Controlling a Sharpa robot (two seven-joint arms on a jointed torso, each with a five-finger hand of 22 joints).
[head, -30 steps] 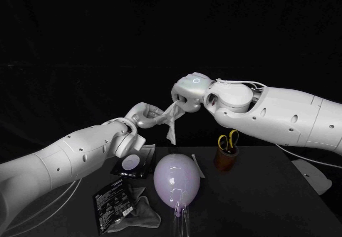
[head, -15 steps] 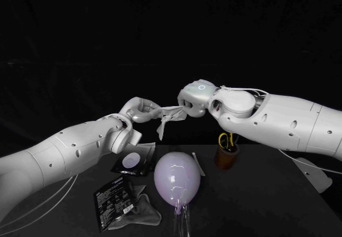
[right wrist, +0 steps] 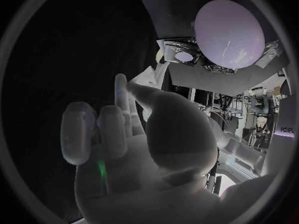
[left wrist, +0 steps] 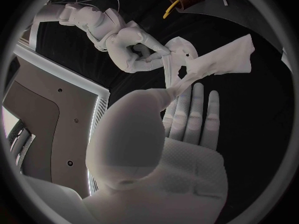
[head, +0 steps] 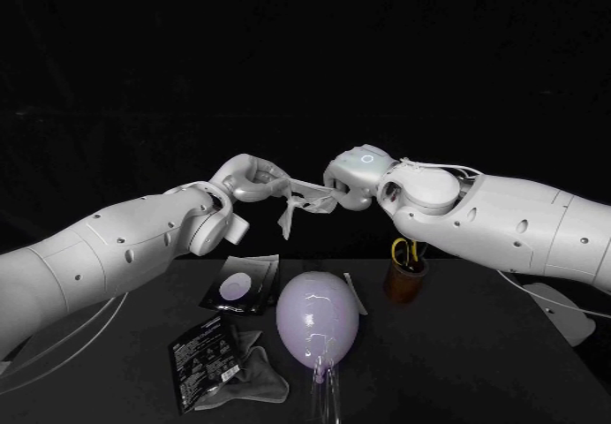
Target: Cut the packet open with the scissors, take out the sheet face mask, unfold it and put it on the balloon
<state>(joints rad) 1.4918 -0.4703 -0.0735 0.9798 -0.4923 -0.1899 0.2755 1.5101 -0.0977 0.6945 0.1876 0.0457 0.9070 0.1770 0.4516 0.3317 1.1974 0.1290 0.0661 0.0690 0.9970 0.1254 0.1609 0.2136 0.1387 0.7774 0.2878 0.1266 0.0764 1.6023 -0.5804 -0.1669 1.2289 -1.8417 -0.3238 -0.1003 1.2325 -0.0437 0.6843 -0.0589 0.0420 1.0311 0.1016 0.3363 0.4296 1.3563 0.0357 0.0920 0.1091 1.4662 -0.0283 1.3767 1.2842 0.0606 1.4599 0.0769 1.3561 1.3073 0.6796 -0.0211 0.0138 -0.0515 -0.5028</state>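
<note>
- My left hand (head: 248, 179) and my right hand (head: 346, 179) are both raised above the counter (head: 471, 353). Each one pinches one side of the sheet face mask (head: 298, 205), which hangs in the air between them.
- I judge that they grip it at two edges so the folds can be pulled open. It is not yet flat, and one part droops down as a crumpled strip.
- The mask is thin, white and limp. I guess it is damp and will cling to itself.
- The balloon (head: 316, 320) lies on the counter below the hands. It is smooth, pale lilac and egg-shaped, in a good place for lowering the mask onto it.
- Left of the balloon lie a flat dark packet (head: 241, 285) and a second packet (head: 204, 352). The scissors (head: 408, 252), with yellow handles, stand in a brown holder (head: 405, 283) on the right, out of the way.
</note>
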